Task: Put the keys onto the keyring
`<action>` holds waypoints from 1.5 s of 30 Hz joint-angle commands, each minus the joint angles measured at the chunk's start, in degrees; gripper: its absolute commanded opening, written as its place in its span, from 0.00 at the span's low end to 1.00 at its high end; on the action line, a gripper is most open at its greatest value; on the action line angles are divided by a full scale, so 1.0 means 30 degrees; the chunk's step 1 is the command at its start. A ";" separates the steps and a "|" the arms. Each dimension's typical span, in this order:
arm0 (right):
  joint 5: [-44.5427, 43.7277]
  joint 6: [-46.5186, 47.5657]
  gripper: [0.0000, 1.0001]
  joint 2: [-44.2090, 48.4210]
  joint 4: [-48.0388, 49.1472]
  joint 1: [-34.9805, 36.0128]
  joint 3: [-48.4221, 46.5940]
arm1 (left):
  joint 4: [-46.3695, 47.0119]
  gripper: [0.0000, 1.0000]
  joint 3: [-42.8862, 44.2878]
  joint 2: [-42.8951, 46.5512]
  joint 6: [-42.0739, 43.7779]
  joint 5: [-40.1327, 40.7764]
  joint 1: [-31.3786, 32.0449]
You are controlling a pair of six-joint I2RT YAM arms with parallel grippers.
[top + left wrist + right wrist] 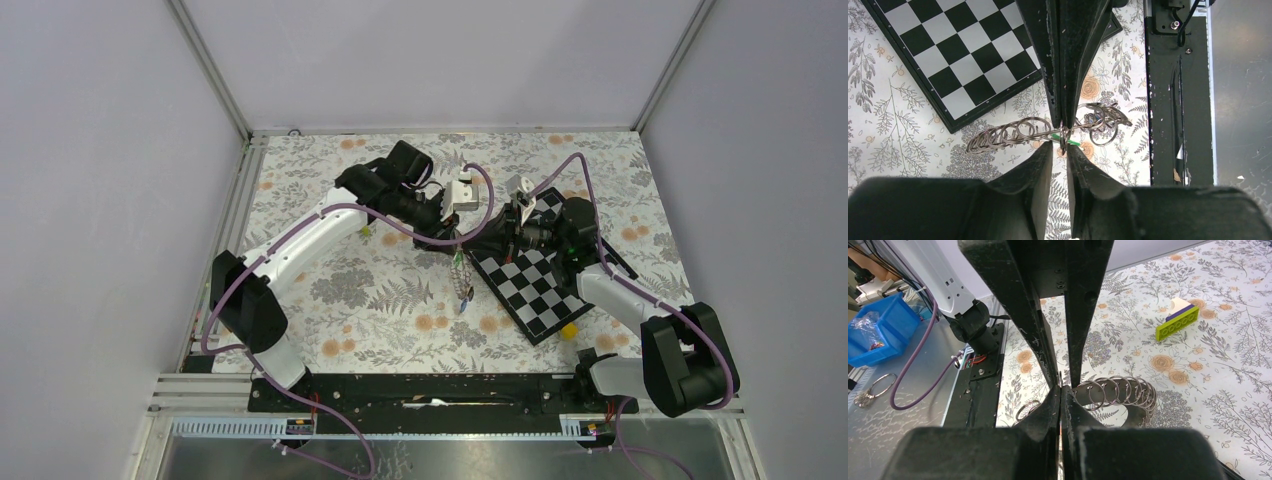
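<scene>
The right fingers, pressed together, are pinching the keyring, while the left fingers are sitting slightly spread, straddling one loop.

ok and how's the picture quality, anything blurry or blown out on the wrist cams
Left wrist: the left fingers nearest the lens are dark and blurred, the keyring and checkerboard sharp, with a pale sheen on the grey metal surface at right; right wrist: the right fingers are likewise blurred, the green brick clear; top external: light is even, shadows faint, the keyring tiny.
</scene>
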State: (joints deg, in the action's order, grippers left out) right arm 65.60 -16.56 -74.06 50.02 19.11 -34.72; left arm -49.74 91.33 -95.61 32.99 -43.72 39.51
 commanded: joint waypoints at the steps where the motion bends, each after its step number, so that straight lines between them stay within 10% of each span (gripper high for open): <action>1: 0.0061 0.0128 0.00 0.0581 0.1549 0.0078 -0.0226 | 0.0494 0.26 0.0332 0.0194 0.0269 -0.0381 -0.0037; 25: 0.0017 0.0962 0.00 0.0441 0.0700 0.0074 -0.0315 | 0.0485 0.28 0.0602 0.0555 -0.0064 -0.1675 -0.0249; 45: 0.0101 0.1484 0.00 0.0313 0.0204 0.0076 -0.0340 | 0.0479 0.08 0.1239 -0.0135 -0.0451 -0.2345 -0.0249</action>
State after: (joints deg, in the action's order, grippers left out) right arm 65.63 -13.69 -74.06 48.77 19.11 -34.72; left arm -49.63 91.90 -95.81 31.86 -47.29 38.94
